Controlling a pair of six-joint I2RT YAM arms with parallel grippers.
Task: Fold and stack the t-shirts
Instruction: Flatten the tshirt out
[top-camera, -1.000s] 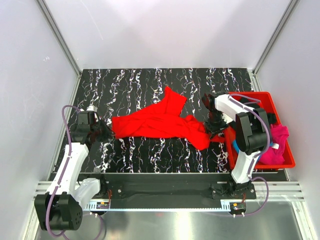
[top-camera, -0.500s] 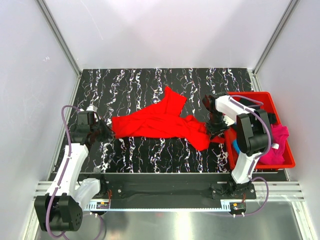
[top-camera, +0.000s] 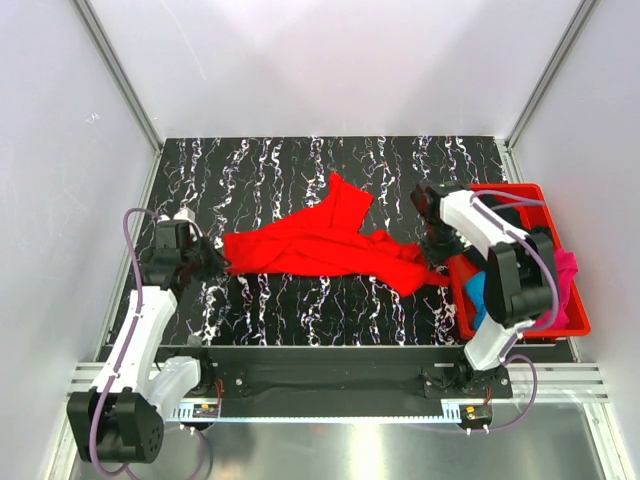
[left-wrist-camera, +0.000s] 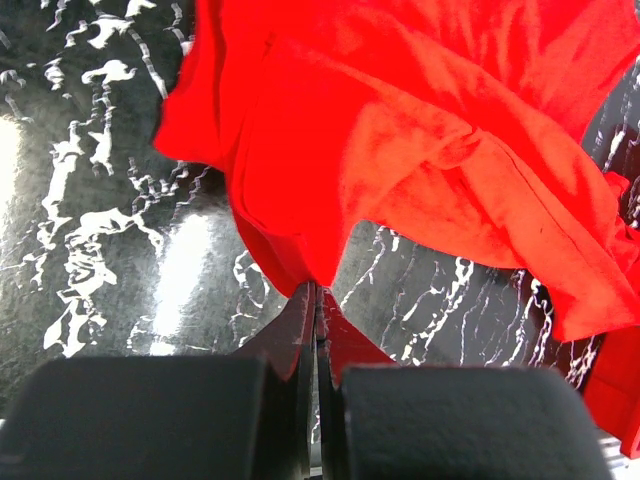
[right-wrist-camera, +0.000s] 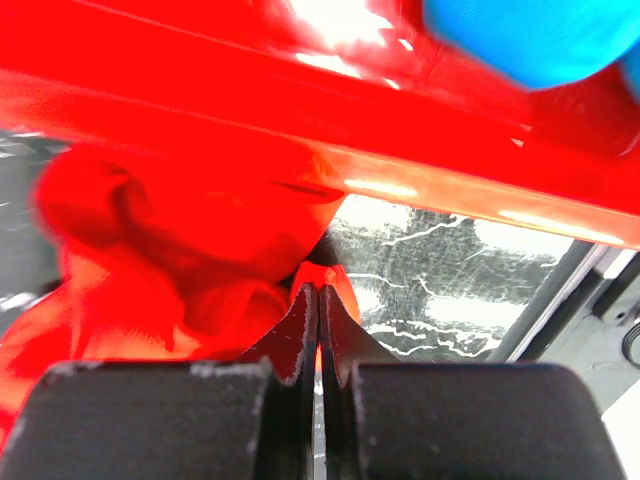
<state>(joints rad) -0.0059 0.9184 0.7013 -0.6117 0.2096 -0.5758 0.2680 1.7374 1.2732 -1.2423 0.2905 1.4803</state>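
A bright red t-shirt (top-camera: 320, 245) lies crumpled and stretched across the middle of the marbled black table. My left gripper (top-camera: 215, 260) is shut on its left edge; in the left wrist view the cloth (left-wrist-camera: 400, 130) runs right into the closed tips (left-wrist-camera: 318, 290). My right gripper (top-camera: 437, 262) is shut on the shirt's right end, close against the red bin. In the right wrist view a fold of red cloth (right-wrist-camera: 170, 230) is pinched at the tips (right-wrist-camera: 318, 290). A blue t-shirt (top-camera: 477, 292) and a pink one (top-camera: 568, 270) lie in the bin.
The rigid red plastic bin (top-camera: 565, 329) stands at the table's right edge, partly covered by my right arm. Its wall (right-wrist-camera: 300, 90) fills the top of the right wrist view, with blue cloth (right-wrist-camera: 530, 35) above it. White walls enclose the table.
My right gripper has shut on the shirt's right end and shifted right towards the bin, drawing that end along. The left arm has stayed put, still shut on the left edge.
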